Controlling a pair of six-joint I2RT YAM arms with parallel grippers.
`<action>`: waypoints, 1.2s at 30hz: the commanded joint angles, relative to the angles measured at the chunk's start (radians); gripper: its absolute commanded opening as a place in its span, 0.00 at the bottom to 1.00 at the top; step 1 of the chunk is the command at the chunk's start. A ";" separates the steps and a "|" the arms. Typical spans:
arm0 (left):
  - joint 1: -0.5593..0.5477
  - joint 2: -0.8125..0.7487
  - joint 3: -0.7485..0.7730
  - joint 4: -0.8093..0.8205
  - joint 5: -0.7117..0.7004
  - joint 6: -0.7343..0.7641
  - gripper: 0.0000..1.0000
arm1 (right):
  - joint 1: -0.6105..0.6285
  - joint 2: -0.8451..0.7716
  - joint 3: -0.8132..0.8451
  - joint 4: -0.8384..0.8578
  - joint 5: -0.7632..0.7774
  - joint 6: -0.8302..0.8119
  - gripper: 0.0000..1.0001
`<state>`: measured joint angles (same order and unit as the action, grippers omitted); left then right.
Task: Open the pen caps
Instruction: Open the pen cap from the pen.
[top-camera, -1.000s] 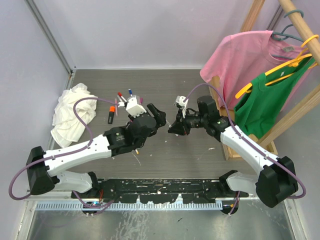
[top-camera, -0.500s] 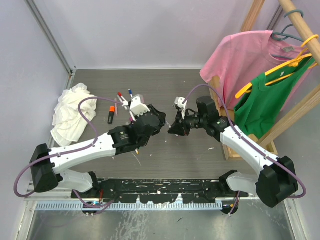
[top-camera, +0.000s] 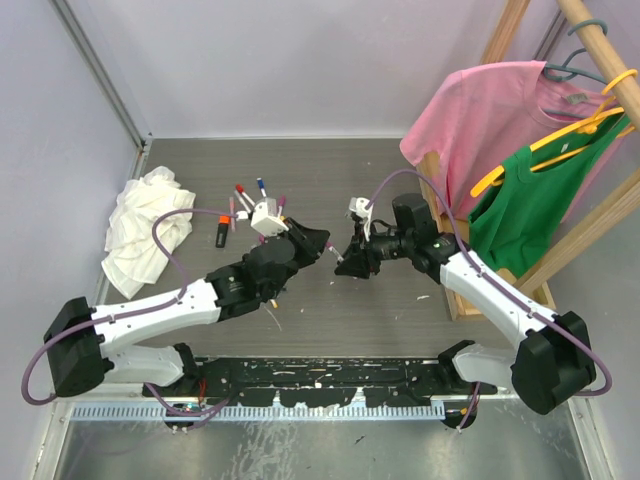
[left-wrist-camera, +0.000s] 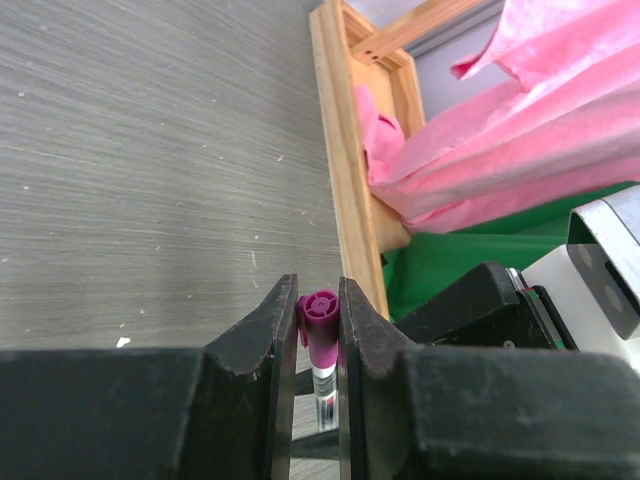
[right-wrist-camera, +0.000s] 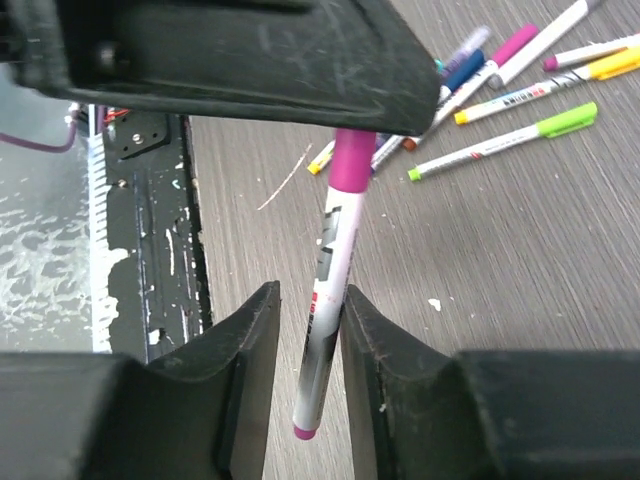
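the top camera is looking down from above and behind the arm bases (top-camera: 165, 365), taking in the whole table (top-camera: 330, 170). the wrist cameras are facing each other at close range, both catching the magenta-capped pen (right-wrist-camera: 325, 270).

Grey wood-grain bench (top-camera: 330, 175), a bit speckled. Crumpled white rag (top-camera: 140, 235) sits over by the left edge. Loose pens (right-wrist-camera: 500, 142) lie scattered just right of it, coloured caps (right-wrist-camera: 568, 118) on. A wooden rail (left-wrist-camera: 345, 170) runs along the right side.
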<state>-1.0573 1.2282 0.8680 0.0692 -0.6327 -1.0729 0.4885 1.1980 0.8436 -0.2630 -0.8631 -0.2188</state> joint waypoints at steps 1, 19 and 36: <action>0.037 -0.042 -0.081 0.321 0.137 0.098 0.03 | 0.007 0.008 0.024 0.081 -0.141 0.060 0.39; 0.068 -0.103 -0.161 0.361 0.201 0.092 0.54 | 0.002 0.010 0.037 0.088 0.025 0.099 0.01; 0.037 0.022 0.016 0.112 0.123 0.076 0.47 | 0.021 0.023 0.043 0.056 0.118 0.030 0.01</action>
<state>-1.0145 1.2366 0.8307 0.2070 -0.4835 -0.9989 0.4980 1.2411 0.8436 -0.2188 -0.7582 -0.1600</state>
